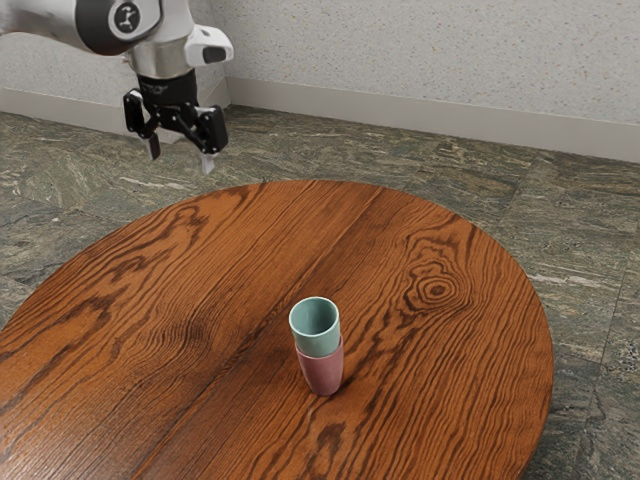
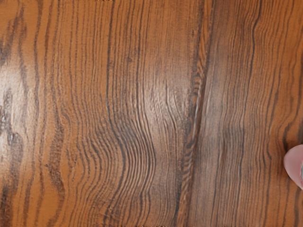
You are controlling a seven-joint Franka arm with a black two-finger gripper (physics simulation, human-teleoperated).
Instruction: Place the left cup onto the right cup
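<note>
1. The exterior view's top edge cuts off the arm [image 1: 120,25].
2. The surface [image 1: 150,300] runs past its lower edge.
3. The teal cup [image 1: 315,325] hides the pink cup's [image 1: 322,372] rim.
4. The wrist view's edge leaves a sliver of the pink cup [image 2: 296,165].

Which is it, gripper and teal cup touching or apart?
Apart. The exterior view shows the gripper up high, far from the teal cup, which sits nested in the pink cup.
</note>
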